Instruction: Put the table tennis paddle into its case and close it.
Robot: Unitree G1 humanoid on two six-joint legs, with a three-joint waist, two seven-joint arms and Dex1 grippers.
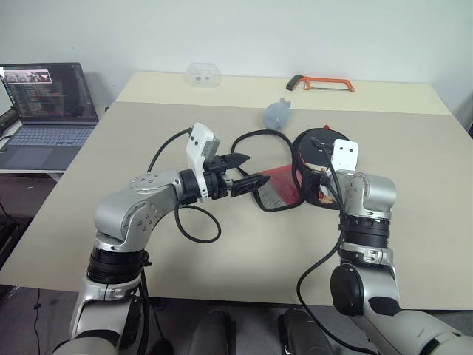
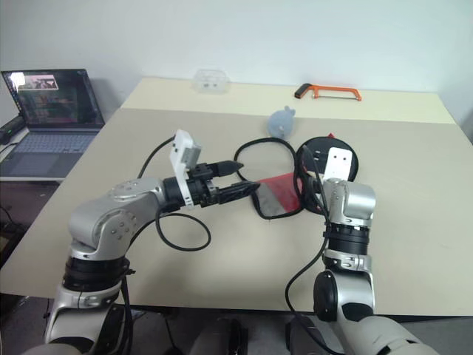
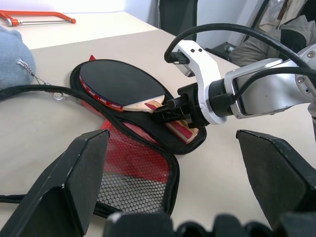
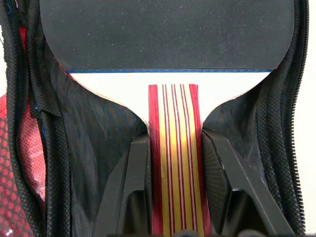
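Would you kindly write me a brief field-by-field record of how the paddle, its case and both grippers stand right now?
paddle: table tennis paddle lying in the open case
case flap: folded open, unzipped
right gripper: shut on the paddle handle
left gripper: open, hovering beside the case flap, holding nothing
elsewhere on table: orange hacksaw, grey-blue plush

Black fingers (image 4: 133, 187) clamp the paddle (image 4: 168, 34) handle inside the case (image 4: 94, 128).

Matt black rubber faces the paddle (image 4: 168, 34) above a striped wooden handle; the case (image 3: 133, 182) is mesh fabric.
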